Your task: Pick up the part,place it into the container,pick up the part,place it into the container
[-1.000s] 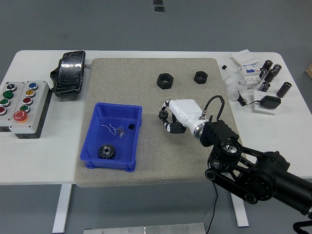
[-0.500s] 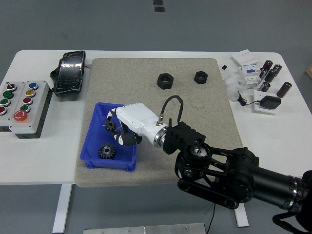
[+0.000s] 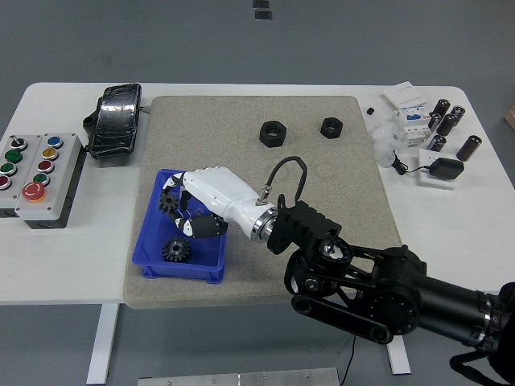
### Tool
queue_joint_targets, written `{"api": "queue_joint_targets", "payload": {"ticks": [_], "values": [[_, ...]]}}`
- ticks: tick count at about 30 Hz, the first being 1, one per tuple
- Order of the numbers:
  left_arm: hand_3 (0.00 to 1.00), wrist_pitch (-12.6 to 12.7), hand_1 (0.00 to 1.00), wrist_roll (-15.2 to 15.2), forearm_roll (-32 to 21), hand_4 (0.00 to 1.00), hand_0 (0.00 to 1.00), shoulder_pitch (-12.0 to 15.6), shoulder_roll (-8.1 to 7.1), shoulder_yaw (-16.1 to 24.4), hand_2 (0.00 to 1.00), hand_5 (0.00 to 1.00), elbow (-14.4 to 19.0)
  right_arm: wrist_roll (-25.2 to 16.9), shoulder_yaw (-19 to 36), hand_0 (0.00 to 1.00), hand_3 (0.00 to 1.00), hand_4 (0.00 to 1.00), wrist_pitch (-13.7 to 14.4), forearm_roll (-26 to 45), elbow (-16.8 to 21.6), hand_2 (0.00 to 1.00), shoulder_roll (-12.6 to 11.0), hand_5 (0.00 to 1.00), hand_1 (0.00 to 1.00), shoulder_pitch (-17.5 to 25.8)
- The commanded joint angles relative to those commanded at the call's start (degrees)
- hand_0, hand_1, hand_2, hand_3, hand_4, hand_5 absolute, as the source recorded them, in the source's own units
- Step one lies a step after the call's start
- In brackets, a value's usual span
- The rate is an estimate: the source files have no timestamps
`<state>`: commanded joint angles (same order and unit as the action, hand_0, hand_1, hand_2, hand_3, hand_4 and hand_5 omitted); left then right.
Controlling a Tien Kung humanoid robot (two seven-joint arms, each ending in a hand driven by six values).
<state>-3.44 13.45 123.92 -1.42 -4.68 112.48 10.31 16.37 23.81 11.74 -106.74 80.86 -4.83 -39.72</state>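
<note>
My right hand, white with black fingertips, reaches in from the lower right and hangs over the blue bin. Its fingers are curled around a small black gear, held above the bin's back left part. A second black gear lies flat on the bin floor near the front. Two black hex nuts lie on the grey mat at the back. My left arm is out of view.
A button box stands at the left edge, and a black wrapped pack lies behind it. Small black cylinders, white parts and a black adapter crowd the back right corner.
My right hand has carried the gear left from the mat's middle to over the blue bin, and it is further left than half a second ago.
</note>
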Motion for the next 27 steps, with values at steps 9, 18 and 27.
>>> {"api": "queue_joint_targets", "payload": {"ticks": [9, 18, 27], "values": [[0.63, 0.1, 0.566, 0.0, 0.1, 0.734, 0.661, 0.1, -0.21, 0.2, 0.59, 0.491, 0.0, 2.0, -1.0, 0.72, 0.934, 0.806, -1.4, -2.0, -0.7, 0.889, 0.2, 0.311, 0.876, 0.5], [0.629, 0.0, 0.566, 0.0, 0.3, 0.729, 0.661, 0.2, 0.03, 0.2, 0.589, 0.482, 0.0, 1.1, 5.4, 0.7, 0.888, 0.81, 1.4, -2.3, 1.0, 0.855, -1.8, 0.323, 0.86, 3.1], [0.628, 0.2, 0.566, -0.1, 0.5, 0.725, 0.66, 0.5, 0.15, 0.6, 0.588, 0.475, 0.0, -10.3, 18.9, 0.708, 0.841, 0.856, -0.5, 14.1, 1.2, 0.825, -5.8, 0.428, 0.848, 12.0]]}}
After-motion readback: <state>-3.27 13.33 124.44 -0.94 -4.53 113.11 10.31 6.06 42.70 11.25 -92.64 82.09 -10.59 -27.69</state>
